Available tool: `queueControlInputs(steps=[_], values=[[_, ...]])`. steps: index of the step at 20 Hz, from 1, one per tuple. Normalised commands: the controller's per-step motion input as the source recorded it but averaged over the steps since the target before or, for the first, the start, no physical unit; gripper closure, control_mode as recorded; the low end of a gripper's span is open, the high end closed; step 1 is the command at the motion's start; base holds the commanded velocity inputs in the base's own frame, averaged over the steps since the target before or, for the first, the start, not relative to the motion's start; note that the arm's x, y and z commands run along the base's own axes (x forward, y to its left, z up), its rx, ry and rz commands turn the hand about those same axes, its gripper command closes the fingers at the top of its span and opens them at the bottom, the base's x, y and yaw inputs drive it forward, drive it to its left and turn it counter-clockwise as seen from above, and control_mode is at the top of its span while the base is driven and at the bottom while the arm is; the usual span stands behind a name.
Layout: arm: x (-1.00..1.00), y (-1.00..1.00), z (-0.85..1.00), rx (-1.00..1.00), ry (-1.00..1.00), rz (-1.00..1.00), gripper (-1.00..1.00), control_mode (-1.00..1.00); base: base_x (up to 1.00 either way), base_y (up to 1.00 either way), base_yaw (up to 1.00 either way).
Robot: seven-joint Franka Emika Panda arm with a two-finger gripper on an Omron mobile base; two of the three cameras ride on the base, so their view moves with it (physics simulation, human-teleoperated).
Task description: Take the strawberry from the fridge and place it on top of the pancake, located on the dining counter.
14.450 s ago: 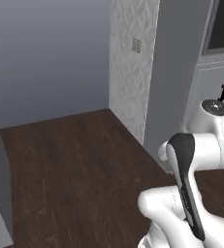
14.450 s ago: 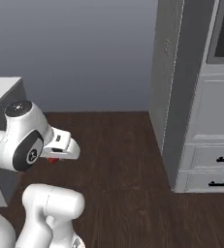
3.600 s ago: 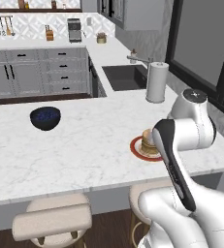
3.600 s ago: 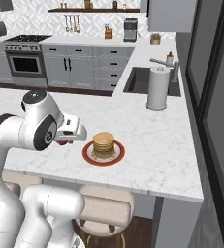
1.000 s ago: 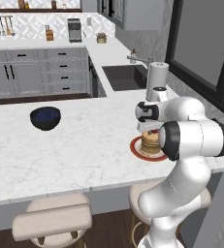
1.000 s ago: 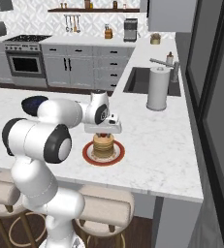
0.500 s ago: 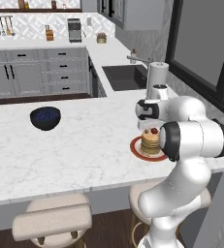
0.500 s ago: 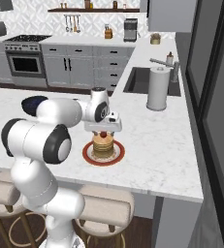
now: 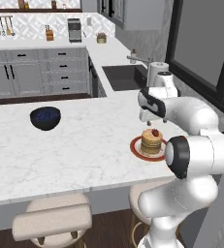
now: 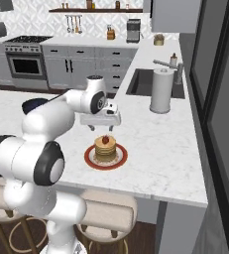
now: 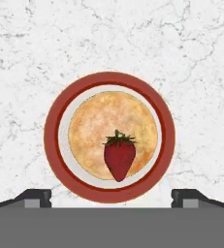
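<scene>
The strawberry (image 11: 119,157) lies on top of the pancake (image 11: 96,126), toward one edge of it. The pancake is a tan stack on a red-rimmed plate (image 11: 50,135) on the white marble dining counter (image 11: 191,48). My gripper (image 11: 111,197) hangs open straight above the plate, with both fingertips spread apart and nothing between them. From the base views, the gripper (image 9: 152,120) (image 10: 101,128) hovers a short way above the strawberry (image 9: 155,132) (image 10: 105,139) and the pancake (image 9: 151,141) (image 10: 105,148), touching neither. The fridge is out of view.
A dark blue-black bowl (image 9: 45,117) stands on the dining counter (image 9: 84,150) to the left. A paper towel roll (image 10: 160,91) stands beside the sink (image 10: 145,82) on the far counter. Beige stools (image 9: 53,220) sit under the counter's near edge.
The gripper has opened and let go of the strawberry, which now rests on the pancake. The hand has risen slightly above the stack.
</scene>
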Motion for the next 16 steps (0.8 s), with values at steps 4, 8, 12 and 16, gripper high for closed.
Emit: queueControlInputs(steps=[4,8,12,16], values=[[-1.0,0.51,0.29,-0.01,-0.21,0.0,-1.0,-1.0,0.0,0.0,0.0],[-1.0,0.9,0.0,-0.04,-0.13,0.0,-1.0,-1.0,0.0,0.0,0.0],[-1.0,0.94,-0.13,-0.01,-0.01,0.0,-1.0,-1.0,0.0,0.0,0.0],[-0.93,0.71,-0.38,-0.05,0.09,0.0,-1.0,-1.0,0.0,0.0,0.0]])
